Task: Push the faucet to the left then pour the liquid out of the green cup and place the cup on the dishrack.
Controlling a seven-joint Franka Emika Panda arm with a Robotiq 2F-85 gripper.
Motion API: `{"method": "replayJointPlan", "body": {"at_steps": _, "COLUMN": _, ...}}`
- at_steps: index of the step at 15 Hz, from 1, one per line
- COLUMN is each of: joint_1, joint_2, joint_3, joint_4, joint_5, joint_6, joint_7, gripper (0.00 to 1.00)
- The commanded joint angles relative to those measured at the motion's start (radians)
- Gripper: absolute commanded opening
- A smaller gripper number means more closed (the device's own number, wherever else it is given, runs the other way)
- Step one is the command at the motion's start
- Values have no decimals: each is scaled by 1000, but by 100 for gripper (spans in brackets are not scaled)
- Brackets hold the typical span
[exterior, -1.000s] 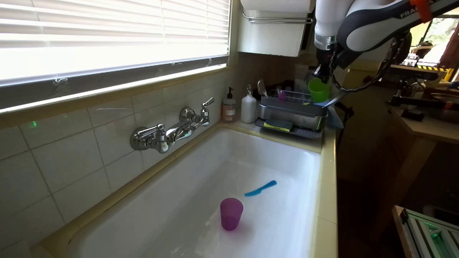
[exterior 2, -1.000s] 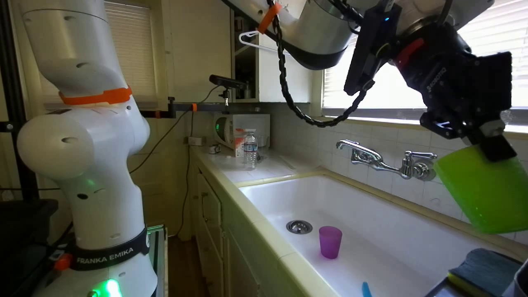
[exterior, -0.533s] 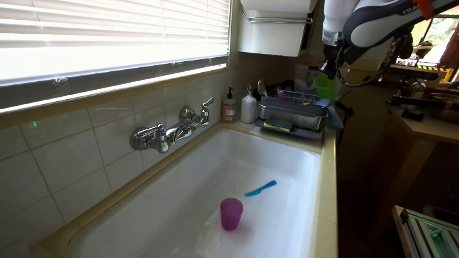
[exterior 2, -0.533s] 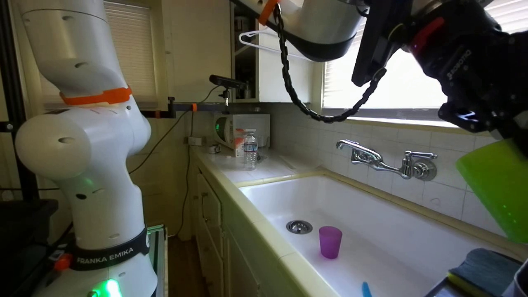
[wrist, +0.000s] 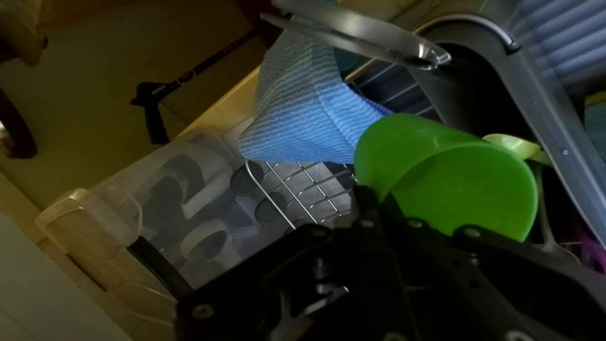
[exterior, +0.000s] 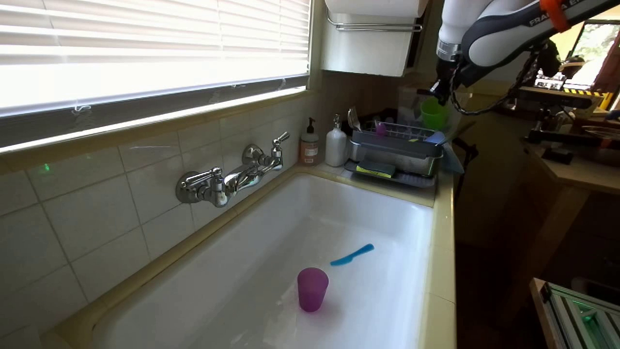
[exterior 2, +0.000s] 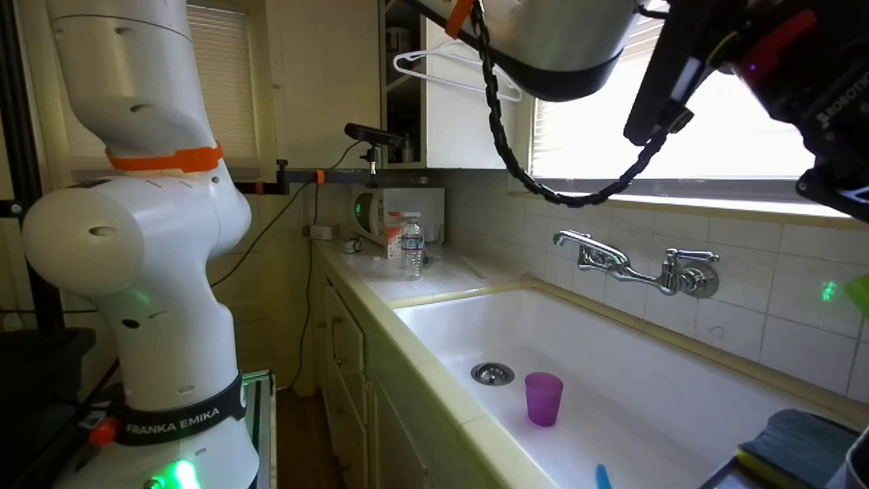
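The green cup (exterior: 433,114) is held above the back right of the dishrack (exterior: 396,143) in an exterior view. My gripper (wrist: 378,196) is shut on the cup's wall near its rim. In the wrist view the green cup (wrist: 454,184) shows its open mouth, with no liquid visible inside. Below it are the dishrack's wires (wrist: 307,189). Only a sliver of the cup (exterior 2: 859,293) shows at the right edge in an exterior view, where the fingertips are out of frame. The chrome faucet (exterior 2: 628,268) has its spout swung along the wall, away from the dishrack.
A purple cup (exterior: 312,290) stands upright in the white sink (exterior: 242,291), near a blue knife (exterior: 352,255). A blue cloth (wrist: 312,109) and metal utensils (wrist: 369,35) lie at the dishrack. Two soap bottles (exterior: 335,145) and a sponge (exterior: 376,168) are beside it.
The gripper and green cup have moved right in the closer exterior view, nearly out of frame. In the last half second the cup has risen slightly. The faucet has not moved.
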Motion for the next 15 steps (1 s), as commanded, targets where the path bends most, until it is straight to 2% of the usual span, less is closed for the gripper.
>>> {"method": "replayJointPlan", "body": {"at_steps": 1, "joint_1": -17, "joint_2": 74, "joint_3": -15, "joint_4": 47, "joint_5": 67, "joint_6": 75, "joint_7": -29, "gripper": 1}}
{"method": "replayJointPlan", "body": {"at_steps": 15, "joint_1": -67, "joint_2": 240, "joint_3": -70, "joint_4": 161, "joint_5": 287, "joint_6": 110, "joint_7": -68, "gripper": 1}}
